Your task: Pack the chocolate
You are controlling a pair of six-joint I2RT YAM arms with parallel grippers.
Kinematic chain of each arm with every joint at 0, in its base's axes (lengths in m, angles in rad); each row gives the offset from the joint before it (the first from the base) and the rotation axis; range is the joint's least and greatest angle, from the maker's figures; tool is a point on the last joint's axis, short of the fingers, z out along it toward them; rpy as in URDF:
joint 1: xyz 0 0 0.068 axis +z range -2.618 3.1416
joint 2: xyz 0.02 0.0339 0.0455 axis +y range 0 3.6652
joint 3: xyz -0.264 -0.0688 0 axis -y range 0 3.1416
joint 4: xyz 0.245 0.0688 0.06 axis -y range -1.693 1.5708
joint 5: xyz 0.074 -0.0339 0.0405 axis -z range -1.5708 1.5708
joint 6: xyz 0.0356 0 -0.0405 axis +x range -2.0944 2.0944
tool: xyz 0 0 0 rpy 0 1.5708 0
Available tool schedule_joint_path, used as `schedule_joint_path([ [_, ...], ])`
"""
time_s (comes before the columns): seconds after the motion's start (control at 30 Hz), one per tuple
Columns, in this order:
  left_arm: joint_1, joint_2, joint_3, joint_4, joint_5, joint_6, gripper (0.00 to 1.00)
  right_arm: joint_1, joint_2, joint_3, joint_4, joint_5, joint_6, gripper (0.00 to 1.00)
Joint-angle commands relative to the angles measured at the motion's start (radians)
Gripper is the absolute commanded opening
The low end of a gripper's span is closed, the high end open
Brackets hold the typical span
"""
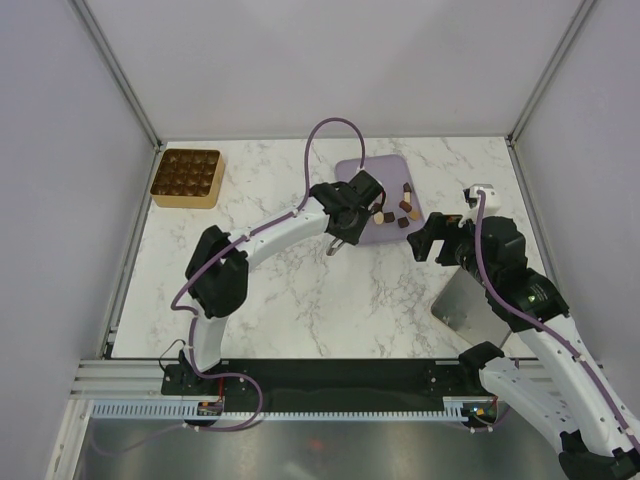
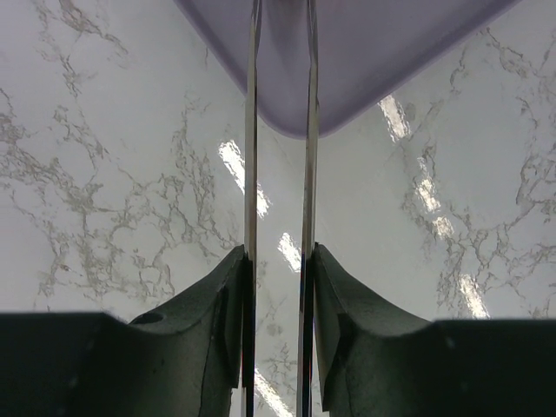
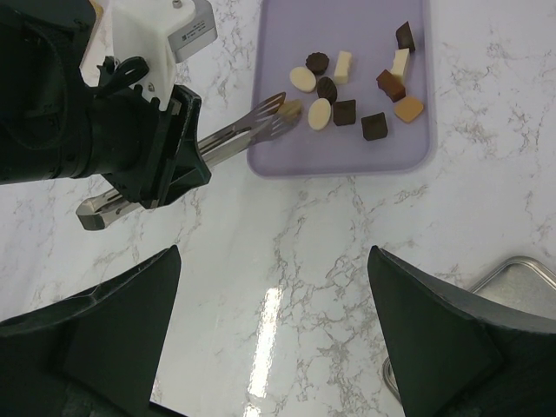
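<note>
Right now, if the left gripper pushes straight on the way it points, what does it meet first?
The left gripper holds metal tongs, tips over the flat lilac tray. First in line: can't be told from these views; height is unclear.

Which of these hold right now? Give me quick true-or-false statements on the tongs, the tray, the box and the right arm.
1. The left gripper holds metal tongs. True.
2. The tongs' tips reach over the lilac tray. True.
3. The chocolate pieces lie in the box. False: they lie on the lilac tray; the box stands apart at the table's far left corner.
4. The right gripper is shut on a piece. False: its jaws stand wide open over the marble table, holding nothing.
</note>
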Motion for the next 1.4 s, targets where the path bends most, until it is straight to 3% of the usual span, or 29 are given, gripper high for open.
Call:
schedule_joint_path([
  [0.0, -0.001, -0.076, 0.053, -0.015, -0.037, -0.003, 0.39, 0.003, -0.014, 0.040, 0.006, 0.001, 0.005, 0.97],
  [0.3, 0.095, -0.154, 0.107, -0.080, -0.077, 0.019, 0.38, 0.003, -0.032, 0.039, 0.000, -0.005, 0.011, 0.97],
  [0.67, 0.531, -0.240, 0.133, -0.100, -0.024, 0.045, 0.37, 0.003, -0.031, 0.016, 0.025, -0.045, 0.023, 0.97],
  [0.9, 0.790, -0.174, 0.193, -0.100, 0.026, 0.020, 0.37, 0.003, -0.014, 0.002, 0.055, -0.062, 0.037, 0.97],
  [1.1, 0.928, -0.082, 0.256, -0.098, 0.034, 0.019, 0.37, 0.001, -0.011, -0.010, 0.065, -0.062, 0.040, 0.97],
  [1.37, 0.988, 0.005, 0.351, -0.086, 0.014, 0.031, 0.37, 0.003, 0.000, -0.030, 0.072, -0.036, 0.040, 0.97],
])
